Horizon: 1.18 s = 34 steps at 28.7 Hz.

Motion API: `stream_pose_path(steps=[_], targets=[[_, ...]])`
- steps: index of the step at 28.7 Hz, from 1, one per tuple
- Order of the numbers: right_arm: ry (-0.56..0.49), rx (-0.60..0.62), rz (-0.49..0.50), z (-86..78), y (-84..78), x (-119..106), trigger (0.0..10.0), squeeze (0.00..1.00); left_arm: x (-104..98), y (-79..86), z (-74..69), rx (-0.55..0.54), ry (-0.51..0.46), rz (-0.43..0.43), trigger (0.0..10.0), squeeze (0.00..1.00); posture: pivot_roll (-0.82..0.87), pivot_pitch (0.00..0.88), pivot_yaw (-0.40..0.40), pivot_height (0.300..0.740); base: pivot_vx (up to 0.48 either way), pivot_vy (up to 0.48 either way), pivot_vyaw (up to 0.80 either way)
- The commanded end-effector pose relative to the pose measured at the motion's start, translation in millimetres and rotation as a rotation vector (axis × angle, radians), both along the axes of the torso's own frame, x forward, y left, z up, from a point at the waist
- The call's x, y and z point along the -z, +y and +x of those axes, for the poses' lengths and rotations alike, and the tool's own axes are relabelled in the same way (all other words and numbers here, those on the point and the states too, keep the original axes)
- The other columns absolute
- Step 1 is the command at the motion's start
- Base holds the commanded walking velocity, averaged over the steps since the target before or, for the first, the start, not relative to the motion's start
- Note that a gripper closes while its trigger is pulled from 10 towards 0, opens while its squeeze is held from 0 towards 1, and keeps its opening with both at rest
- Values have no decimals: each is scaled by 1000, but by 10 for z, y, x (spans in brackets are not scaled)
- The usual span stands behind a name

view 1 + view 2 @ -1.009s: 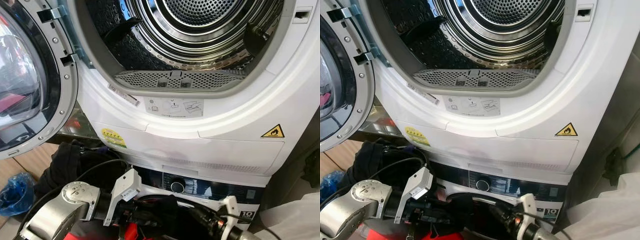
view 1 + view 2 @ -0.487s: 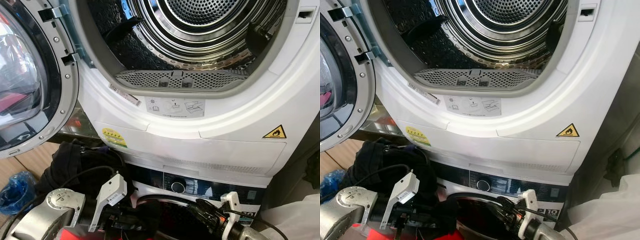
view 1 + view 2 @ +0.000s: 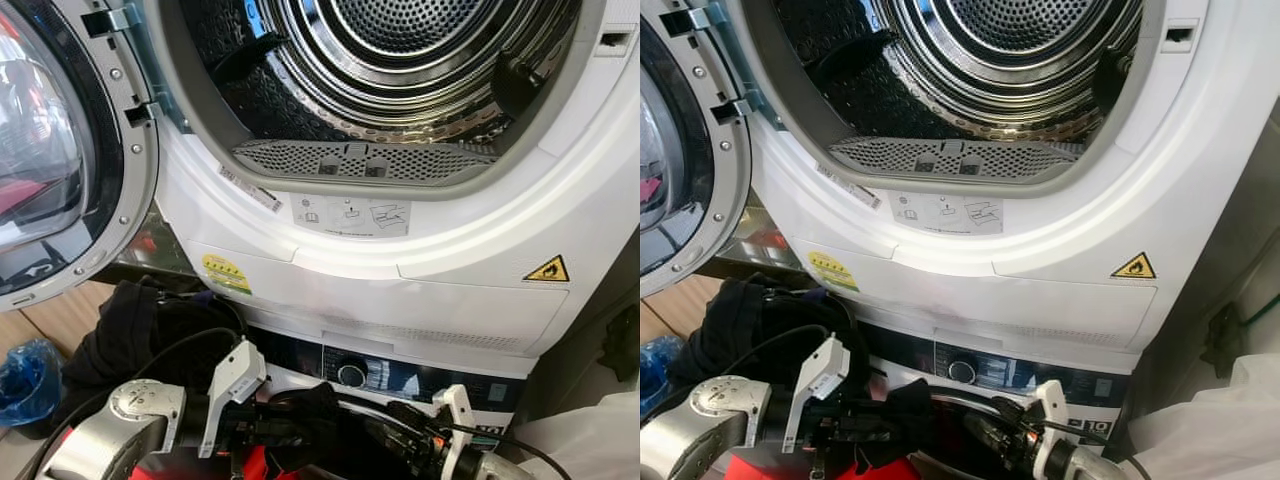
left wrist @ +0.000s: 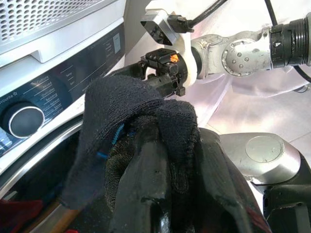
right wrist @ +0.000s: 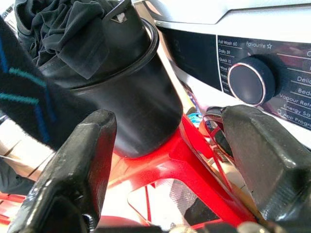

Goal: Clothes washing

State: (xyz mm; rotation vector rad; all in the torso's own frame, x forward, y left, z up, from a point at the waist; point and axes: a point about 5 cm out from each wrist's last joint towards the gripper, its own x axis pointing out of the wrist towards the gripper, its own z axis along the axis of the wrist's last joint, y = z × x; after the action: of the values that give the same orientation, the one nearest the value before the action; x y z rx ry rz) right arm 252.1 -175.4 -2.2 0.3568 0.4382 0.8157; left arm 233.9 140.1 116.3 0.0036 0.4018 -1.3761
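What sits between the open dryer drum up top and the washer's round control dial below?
In the left eye view: the grey perforated lint filter, then the dryer's white front panel, above the round control dial.

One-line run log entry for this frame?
phase: loading washer | left gripper: shut on black sock at lower washer door | right gripper: open, empty | black bucket of dark clothes: on red stool
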Motion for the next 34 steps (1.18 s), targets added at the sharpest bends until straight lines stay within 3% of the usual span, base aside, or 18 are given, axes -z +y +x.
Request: stream_pose_path(steps=[1,5,8,17,27,34], targets=[[-43,-6,5,48,11,-65,10000,0,-37,54,39,9,-22,24,10000,0,-72,0,145,740,0,0,0],[-43,-67,22,-26,-34,-68,10000,0,-92,91,75,9,-24,21,10000,0,-51,0,146,740,0,0,0],[-52,-178,41,-86,-18,-104,10000,0,-115,48,88,24,-30,12,10000,0,-54,0,145,740,0,0,0],[-89,-197,88,-61,-89,-222,10000,0,-96,37,70,44,-10,7,10000,0,-56,0,155,740,0,0,0],[-159,-250,239,-88,113,-380,10000,0,-50,-44,108,40,7,-19,10000,0,-60,0,157,740,0,0,0],[-124,-322,214,-208,156,-346,10000,0,-77,-106,130,58,0,-46,10000,0,-64,0,157,740,0,0,0]])
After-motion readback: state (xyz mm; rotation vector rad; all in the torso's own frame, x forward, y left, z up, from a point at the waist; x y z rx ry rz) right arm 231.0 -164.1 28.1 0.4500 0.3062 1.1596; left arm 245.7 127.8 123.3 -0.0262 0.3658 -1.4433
